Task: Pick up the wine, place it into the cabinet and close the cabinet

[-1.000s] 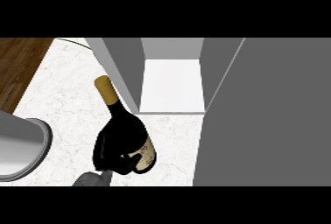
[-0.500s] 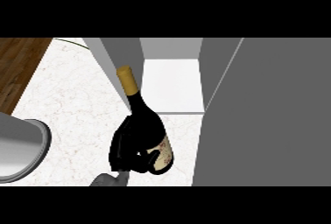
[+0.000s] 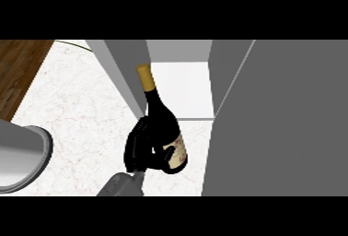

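The wine bottle [image 3: 160, 115] is dark, with a gold foil top and a cream label. It is tilted, its neck pointing away from me toward the open cabinet [image 3: 185, 92]. My left hand [image 3: 138, 148] is curled round the bottle's lower body, partly hiding it. The bottle's top lies against the front edge of the cabinet's grey left wall [image 3: 125, 69], beside the white shelf inside. My right hand does not show.
The open cabinet door [image 3: 285, 120] is a large grey panel filling the right side. The white marble counter [image 3: 81, 115] spreads to the left. A brown wooden surface [image 3: 20, 69] is at the upper left. A grey rounded shape [image 3: 20, 156] sits at the left edge.
My left hand has carried the bottle to the right and farther away, from the open counter to the cabinet's opening. The neck now reaches the cabinet's left wall.
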You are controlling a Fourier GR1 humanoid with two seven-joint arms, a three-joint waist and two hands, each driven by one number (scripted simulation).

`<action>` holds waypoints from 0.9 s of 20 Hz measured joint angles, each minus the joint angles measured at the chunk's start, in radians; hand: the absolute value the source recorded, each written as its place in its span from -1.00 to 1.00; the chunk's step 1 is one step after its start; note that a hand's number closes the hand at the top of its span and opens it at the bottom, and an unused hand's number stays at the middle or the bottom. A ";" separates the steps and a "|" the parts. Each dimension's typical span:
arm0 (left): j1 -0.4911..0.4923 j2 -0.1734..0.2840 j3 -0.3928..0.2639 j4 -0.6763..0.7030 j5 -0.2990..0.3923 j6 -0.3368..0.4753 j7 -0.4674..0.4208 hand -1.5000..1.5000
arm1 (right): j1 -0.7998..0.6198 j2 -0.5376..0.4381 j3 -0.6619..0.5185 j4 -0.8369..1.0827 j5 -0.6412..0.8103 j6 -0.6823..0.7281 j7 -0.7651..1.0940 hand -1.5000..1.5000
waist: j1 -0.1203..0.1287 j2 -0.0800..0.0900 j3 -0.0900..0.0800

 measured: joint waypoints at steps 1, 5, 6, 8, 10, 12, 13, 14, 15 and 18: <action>-0.010 -0.001 -0.010 0.024 0.010 -0.005 -0.019 1.00 | -0.012 -0.004 -0.012 0.006 -0.002 -0.001 0.001 -1.00 | 0.000 0.000 0.000; -0.070 -0.002 -0.038 0.079 0.056 0.009 -0.077 1.00 | -0.029 -0.020 -0.043 0.010 -0.016 0.009 0.009 -1.00 | -0.002 0.001 0.000; -0.086 -0.003 -0.053 0.092 0.075 0.018 -0.093 1.00 | -0.022 -0.016 -0.039 0.010 -0.016 0.010 0.004 -1.00 | -0.003 0.001 0.000; -0.121 -0.003 -0.091 0.115 0.127 0.046 -0.125 1.00 | -0.021 -0.016 -0.048 0.021 -0.029 0.017 -0.009 -1.00 | -0.006 0.001 0.000; -0.169 -0.003 -0.100 0.152 0.160 0.052 -0.133 1.00 | -0.017 -0.023 -0.067 0.023 -0.046 0.030 -0.020 -1.00 | -0.007 0.001 0.000; -0.209 -0.003 -0.077 0.197 0.165 0.039 -0.127 1.00 | -0.012 -0.017 -0.060 0.020 -0.047 0.026 -0.017 -1.00 | -0.006 0.001 0.000; -0.236 -0.003 -0.069 0.226 0.178 0.029 -0.130 1.00 | -0.004 -0.010 -0.051 0.031 -0.041 0.031 -0.036 -1.00 | -0.007 0.002 0.000; -0.253 -0.003 -0.067 0.238 0.189 0.028 -0.131 1.00 | -0.001 -0.009 -0.057 0.042 -0.047 0.037 -0.053 -1.00 | -0.007 0.002 0.000; -0.270 -0.003 -0.059 0.247 0.195 0.033 -0.122 1.00 | -0.007 -0.014 -0.068 0.035 -0.060 0.034 -0.040 -1.00 | -0.006 0.002 0.000; -0.338 -0.003 -0.043 0.307 0.236 0.027 -0.121 1.00 | 0.000 -0.015 -0.072 0.042 -0.068 0.042 -0.055 -1.00 | -0.009 0.002 0.000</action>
